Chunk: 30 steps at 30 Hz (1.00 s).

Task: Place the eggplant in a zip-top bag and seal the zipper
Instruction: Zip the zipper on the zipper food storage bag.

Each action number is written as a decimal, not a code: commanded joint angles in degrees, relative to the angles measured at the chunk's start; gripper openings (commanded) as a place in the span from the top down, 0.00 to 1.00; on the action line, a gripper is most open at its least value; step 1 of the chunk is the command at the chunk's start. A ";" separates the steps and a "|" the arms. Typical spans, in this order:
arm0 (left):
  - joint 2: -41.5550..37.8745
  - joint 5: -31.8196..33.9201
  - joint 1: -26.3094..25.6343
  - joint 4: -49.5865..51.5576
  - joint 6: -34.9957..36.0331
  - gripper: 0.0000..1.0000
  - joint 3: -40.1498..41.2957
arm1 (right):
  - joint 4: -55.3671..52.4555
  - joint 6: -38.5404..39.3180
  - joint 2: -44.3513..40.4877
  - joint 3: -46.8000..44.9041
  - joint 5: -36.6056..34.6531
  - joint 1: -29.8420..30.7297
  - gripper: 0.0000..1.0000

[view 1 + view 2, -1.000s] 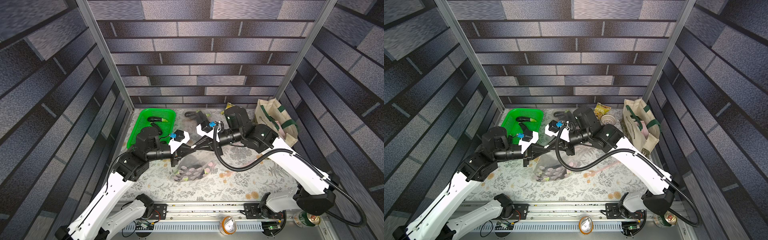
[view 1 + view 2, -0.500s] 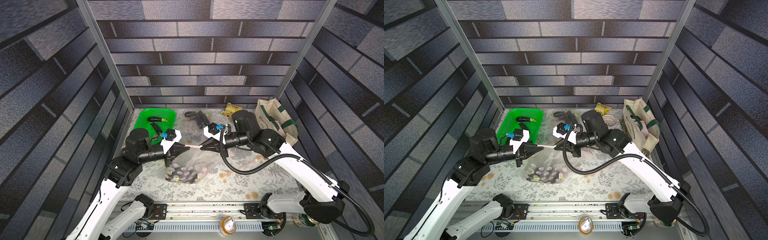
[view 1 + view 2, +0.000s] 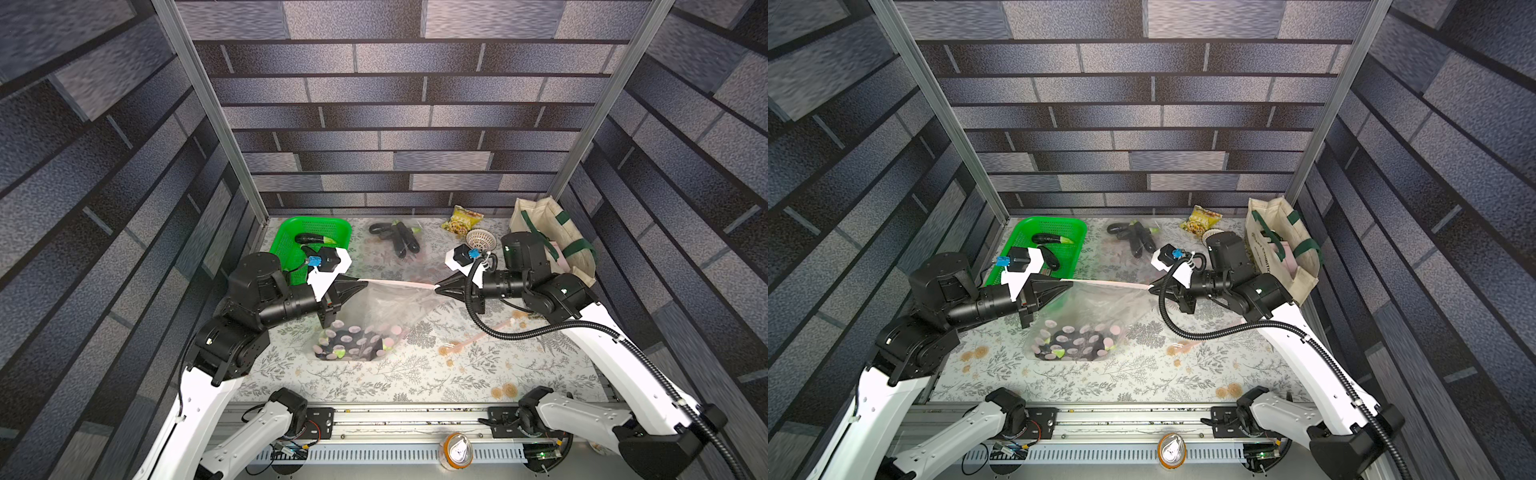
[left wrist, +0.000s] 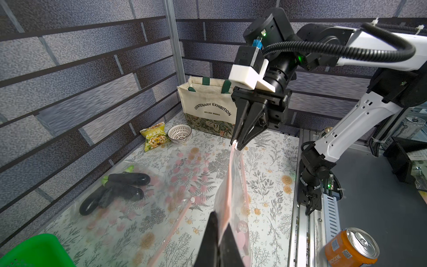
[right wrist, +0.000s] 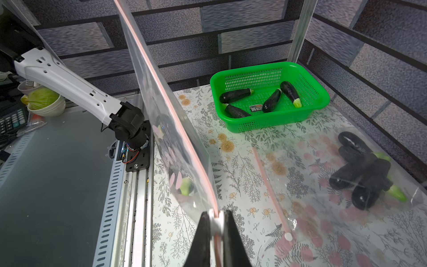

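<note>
A clear zip-top bag with pink dots hangs over the table's middle, stretched between my two grippers. Dark eggplants lie in its bottom. Its pink zipper runs taut and straight. My left gripper is shut on the zipper's left end. My right gripper is shut on the white slider at the right end. In the left wrist view the right gripper pinches the far end of the bag.
A green basket with several eggplants stands at the back left. A second bag of eggplants lies at the back middle. A tote bag, snack packet and small bowl stand back right. A can stands on the front rail.
The grippers, close together a second ago, have drawn apart. The right one has travelled right along the zipper, the left a little left, and the strip is now taut between them.
</note>
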State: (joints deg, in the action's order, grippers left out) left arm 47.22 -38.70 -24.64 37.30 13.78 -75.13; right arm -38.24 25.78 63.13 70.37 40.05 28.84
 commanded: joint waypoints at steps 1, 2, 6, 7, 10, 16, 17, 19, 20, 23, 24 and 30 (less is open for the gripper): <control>-0.50 0.33 0.71 -0.98 1.01 1.00 -3.83 | -2.82 0.49 -1.39 -3.28 -2.74 -2.30 1.00; -0.39 0.27 0.79 -1.00 1.07 1.00 -4.01 | -2.61 0.42 -1.79 -3.81 -2.87 -2.51 1.00; -0.11 -0.02 0.82 -1.31 0.99 1.00 -4.49 | -3.00 0.56 -2.28 -5.11 -3.72 -3.44 1.00; -0.01 -0.11 0.81 -1.63 0.76 1.00 -4.43 | -3.34 0.84 -2.23 -5.32 -4.07 -3.73 1.00; 0.53 -0.49 0.83 -1.39 0.41 1.00 -5.07 | -3.74 1.09 -2.74 -6.41 -4.45 -4.75 1.00; 1.18 -1.34 0.77 -0.14 1.07 1.00 -5.56 | -5.70 1.06 -3.13 -3.69 -0.77 -5.09 0.93; 1.29 -2.17 0.73 -0.24 1.03 1.00 -5.40 | -6.37 0.59 -2.83 -2.31 -0.25 -4.98 0.83; 1.51 -3.57 0.66 -1.30 0.52 0.99 -4.88 | -8.06 -0.52 -2.25 1.47 0.07 -4.75 0.60; 1.62 -3.83 0.61 -1.76 0.29 0.99 -4.62 | -8.47 -1.77 -1.98 3.47 -1.15 -4.23 0.49; 1.90 -4.28 0.50 -2.46 0.01 0.99 -4.23 | -11.16 -0.67 -0.44 9.83 -6.45 0.49 0.33; 2.15 -4.48 0.47 -2.49 0.09 0.99 -4.28 | -12.47 0.69 0.45 12.36 -9.14 3.21 0.30; 2.96 -5.40 0.12 -2.56 0.27 0.99 -4.30 | -16.60 4.93 9.50 24.99 -15.80 12.58 0.24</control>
State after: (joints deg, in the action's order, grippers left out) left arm 49.95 -42.15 -24.27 36.64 13.91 -78.11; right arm -50.30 28.08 68.93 91.61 29.12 39.62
